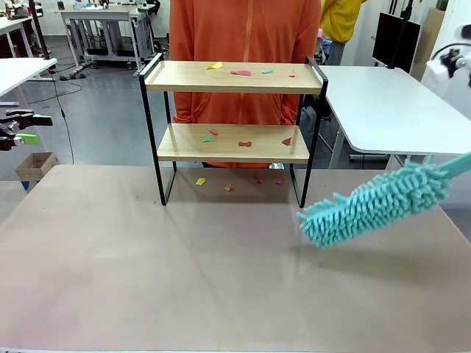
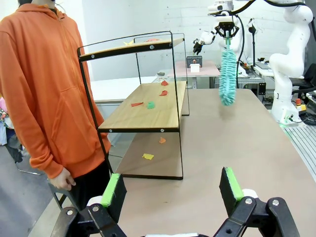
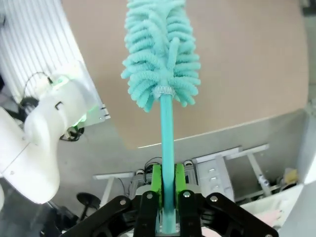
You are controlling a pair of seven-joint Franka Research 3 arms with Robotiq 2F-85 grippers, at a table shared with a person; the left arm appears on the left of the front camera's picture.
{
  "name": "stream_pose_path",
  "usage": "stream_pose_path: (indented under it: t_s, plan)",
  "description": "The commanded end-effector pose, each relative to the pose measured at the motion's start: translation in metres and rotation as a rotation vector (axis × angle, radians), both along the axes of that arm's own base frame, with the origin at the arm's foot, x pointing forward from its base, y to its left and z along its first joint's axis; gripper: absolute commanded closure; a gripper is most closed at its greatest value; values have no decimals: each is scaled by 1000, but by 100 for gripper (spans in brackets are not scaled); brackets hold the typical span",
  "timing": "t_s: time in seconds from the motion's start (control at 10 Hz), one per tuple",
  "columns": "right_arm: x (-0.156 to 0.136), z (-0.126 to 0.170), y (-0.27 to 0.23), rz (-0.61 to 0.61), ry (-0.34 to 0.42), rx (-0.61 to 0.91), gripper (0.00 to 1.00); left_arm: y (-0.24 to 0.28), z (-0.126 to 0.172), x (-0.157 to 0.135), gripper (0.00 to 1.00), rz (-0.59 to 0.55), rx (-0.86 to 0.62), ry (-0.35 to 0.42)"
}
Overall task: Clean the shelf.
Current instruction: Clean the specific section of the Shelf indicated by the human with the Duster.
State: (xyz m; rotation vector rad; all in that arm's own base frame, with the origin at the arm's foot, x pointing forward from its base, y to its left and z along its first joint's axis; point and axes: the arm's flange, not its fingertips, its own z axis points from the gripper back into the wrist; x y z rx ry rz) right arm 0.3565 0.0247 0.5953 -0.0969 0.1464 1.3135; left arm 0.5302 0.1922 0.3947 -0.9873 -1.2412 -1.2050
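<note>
The shelf [image 1: 234, 76], two light wooden boards in a black frame, stands at the table's far middle. Coloured paper scraps [image 1: 240, 72] lie on both boards and on the table under it. A teal fluffy duster [image 1: 375, 202] hangs tilted above the table, right of the shelf and apart from it. My right gripper [image 3: 168, 180] is shut on the duster's teal handle [image 3: 166, 128]. Off the table's left edge, my left gripper [image 1: 33, 129] is held open with nothing in it. The left wrist view shows its green pads [image 2: 114, 190] wide apart, the shelf [image 2: 143, 111] and the duster [image 2: 228, 74] beyond.
A person in an orange hoodie [image 1: 243, 29] stands right behind the shelf. A white table [image 1: 390, 103] is at the back right and a cardboard box [image 1: 35, 165] sits on the floor at the left. The brown tabletop [image 1: 184, 272] lies bare in front.
</note>
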Motion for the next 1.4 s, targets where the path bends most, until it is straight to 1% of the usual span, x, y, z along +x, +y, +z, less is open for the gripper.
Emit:
stream_pose_path:
  t_s: [0.0,0.1,0.3,0.4,0.5,0.6,1.3]
  plan:
    - [-4,-17,16,126,35,10,87,-1,3,-2,0,-6,-6,-3]
    - [-3,-23,23,142,48,26,87,-1,3,-2,0,-6,-6,-3]
    - [-2,-30,37,170,50,41,87,-1,3,-2,0,-6,-6,-3]
    - [-2,-31,40,170,46,49,87,-1,3,-2,0,-6,-6,-3]
    - [0,-26,41,144,39,75,87,-1,3,-2,0,-6,-6,-3]
    - [-4,-31,41,141,61,13,87,-1,3,-2,0,-6,-6,-3]
    - [-4,-31,41,141,61,13,87,-1,3,-2,0,-6,-6,-3]
